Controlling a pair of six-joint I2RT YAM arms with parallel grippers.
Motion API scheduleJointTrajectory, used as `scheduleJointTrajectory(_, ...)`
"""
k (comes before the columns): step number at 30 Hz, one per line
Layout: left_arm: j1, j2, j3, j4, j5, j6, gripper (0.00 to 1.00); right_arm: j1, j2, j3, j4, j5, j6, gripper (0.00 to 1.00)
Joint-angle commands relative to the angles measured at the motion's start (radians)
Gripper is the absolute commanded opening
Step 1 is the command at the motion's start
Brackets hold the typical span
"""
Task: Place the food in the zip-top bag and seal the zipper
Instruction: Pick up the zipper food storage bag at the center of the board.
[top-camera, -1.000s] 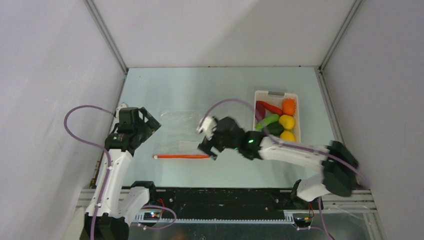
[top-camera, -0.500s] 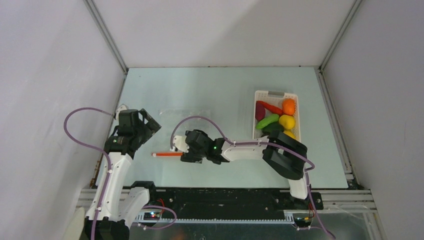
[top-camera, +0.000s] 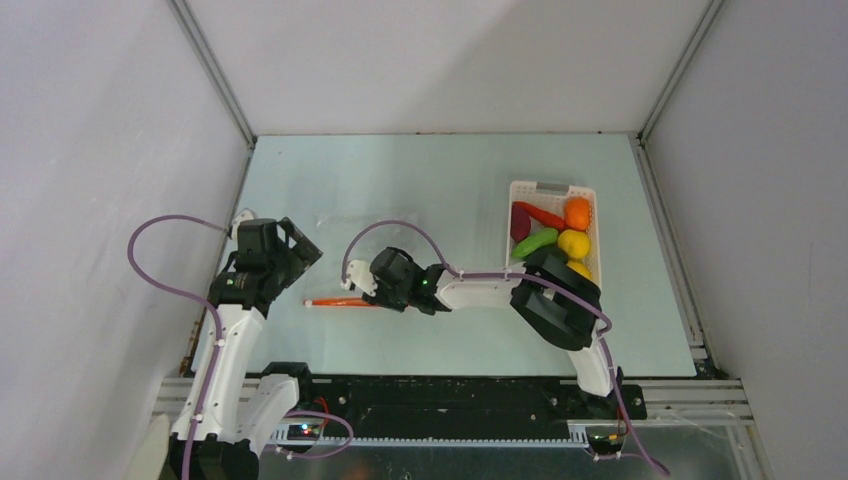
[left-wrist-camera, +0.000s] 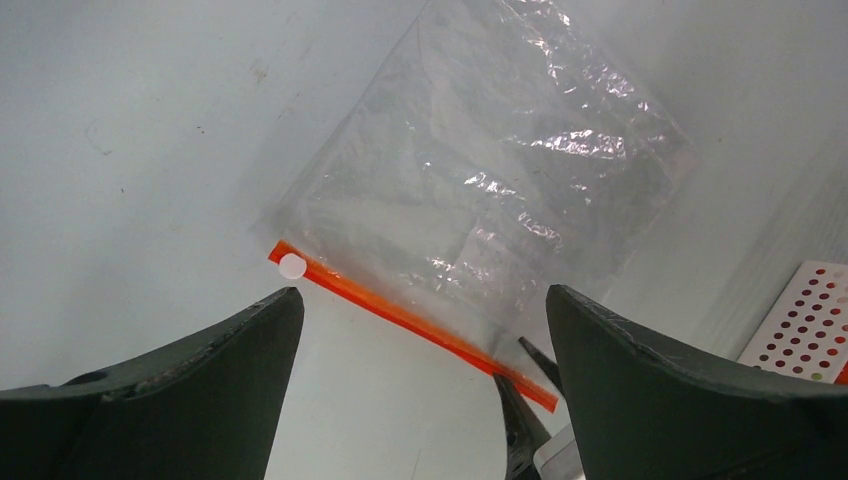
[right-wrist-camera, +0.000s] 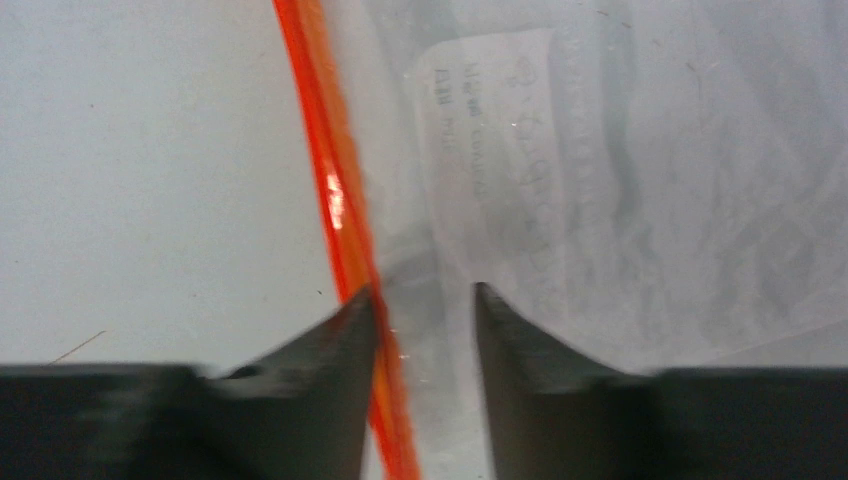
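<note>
The clear zip-top bag (top-camera: 352, 250) lies flat and empty on the table, its orange-red zipper (top-camera: 338, 301) along the near edge. The right gripper (top-camera: 366, 287) is at the zipper's right end, jaws narrowly open astride it. In the right wrist view the zipper (right-wrist-camera: 335, 190) runs beside the left finger (right-wrist-camera: 330, 340), with the bag (right-wrist-camera: 600, 170) beyond and the gripper (right-wrist-camera: 425, 295) low over it. The left gripper (top-camera: 300, 250) is open and empty, left of the bag. In its view the zipper (left-wrist-camera: 400, 315) crosses between the wide jaws (left-wrist-camera: 422, 295). The food (top-camera: 573, 243) is in the basket.
A white slotted basket (top-camera: 550, 187) at the right holds lemons, an orange (top-camera: 577, 212), a red chili (top-camera: 540, 214), a green piece (top-camera: 535, 243) and a purple piece (top-camera: 519, 224). The right arm's elbow covers its near end. Its corner shows in the left wrist view (left-wrist-camera: 800, 320).
</note>
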Motion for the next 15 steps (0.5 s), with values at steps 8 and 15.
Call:
scheduleJointTrajectory(8,0.007,-0.062,0.055,-0.004,0.095,0.032,0.98,-0.091,-0.084,0.047,0.031,-0.165,0.454,0.00)
scheduleJointTrajectory(15,0.007,-0.211,0.108,0.045,0.198,0.035,0.98,-0.123,-0.273,0.009,0.111,-0.097,0.775,0.00)
